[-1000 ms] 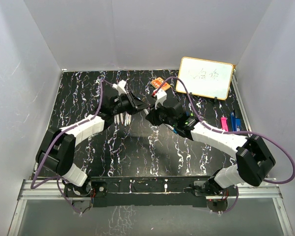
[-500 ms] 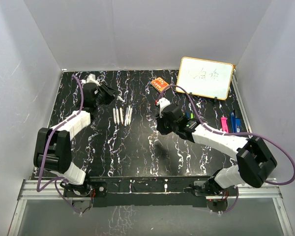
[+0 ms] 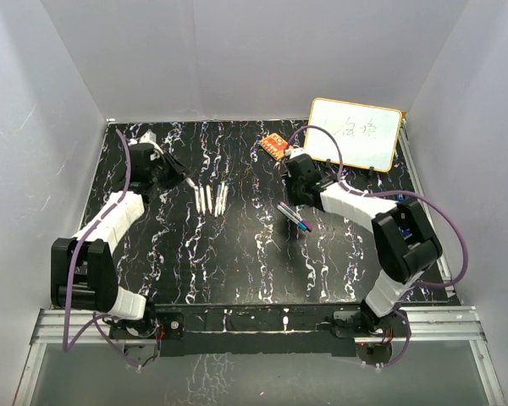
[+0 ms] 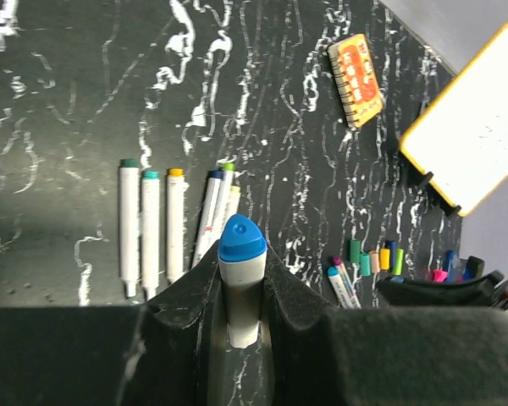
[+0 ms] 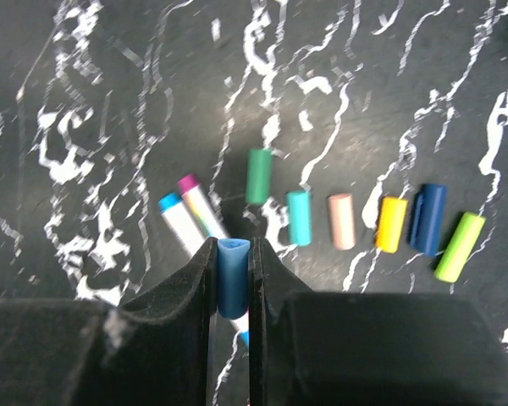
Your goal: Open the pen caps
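Jaws, together a second ago, are drawn apart | left jaws clamped on marker (image 4: 240, 288) | right jaws clamped on blue cap (image 5: 233, 279) | cap judged pulled off.

Reaching far forward on the left side with the left arm (image 3: 110, 222), bent at the elbow. Clamping a white marker (image 4: 240, 292) in the left gripper (image 4: 241, 260), jaws tight on it. Bending the right arm (image 3: 356, 203) sharply at the elbow, forearm toward the middle. Pinching a blue cap (image 5: 232, 275) in the right gripper (image 5: 231, 249), jaws nearly together.
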### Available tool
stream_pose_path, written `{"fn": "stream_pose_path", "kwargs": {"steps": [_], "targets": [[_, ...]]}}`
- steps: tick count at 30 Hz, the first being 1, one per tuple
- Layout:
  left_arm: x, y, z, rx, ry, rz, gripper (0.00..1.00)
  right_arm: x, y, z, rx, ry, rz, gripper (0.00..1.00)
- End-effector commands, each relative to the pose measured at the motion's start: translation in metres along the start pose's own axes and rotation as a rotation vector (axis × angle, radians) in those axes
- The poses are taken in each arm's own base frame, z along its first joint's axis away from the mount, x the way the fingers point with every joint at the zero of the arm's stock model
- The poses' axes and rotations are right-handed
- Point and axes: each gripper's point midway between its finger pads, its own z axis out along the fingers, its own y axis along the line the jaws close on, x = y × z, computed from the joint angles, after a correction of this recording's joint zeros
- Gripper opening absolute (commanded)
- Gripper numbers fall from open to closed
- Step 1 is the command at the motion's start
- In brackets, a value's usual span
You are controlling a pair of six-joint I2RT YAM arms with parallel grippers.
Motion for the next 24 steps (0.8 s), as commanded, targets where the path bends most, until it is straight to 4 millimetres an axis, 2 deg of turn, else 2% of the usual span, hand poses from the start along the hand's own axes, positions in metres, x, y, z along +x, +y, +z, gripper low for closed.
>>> {"fn": "stream_pose_path", "kwargs": {"steps": [1, 6, 11, 18, 24], "targets": [[-0.001, 0.016, -0.010, -0.035, 0.061, 0.039, 0.00, -0.037, -0.023, 0.010, 0.040, -0.054, 0.057, 0.00], [0.007, 0.036, -0.005, -0.080, 0.126, 0.045, 0.00, -0.037, -0.042, 0.035, 0.074, -0.016, 0.065, 0.00], [0.010, 0.049, -0.004, -0.103, 0.152, 0.047, 0.00, -0.039, -0.051, 0.052, 0.083, 0.009, 0.075, 0.00], [0.012, 0.063, 0.000, -0.136, 0.182, 0.045, 0.00, -0.043, -0.057, 0.067, 0.083, 0.021, 0.081, 0.00], [0.024, 0.072, 0.010, -0.141, 0.235, 0.035, 0.00, -0.038, -0.058, 0.073, 0.082, 0.046, 0.081, 0.00]]}}
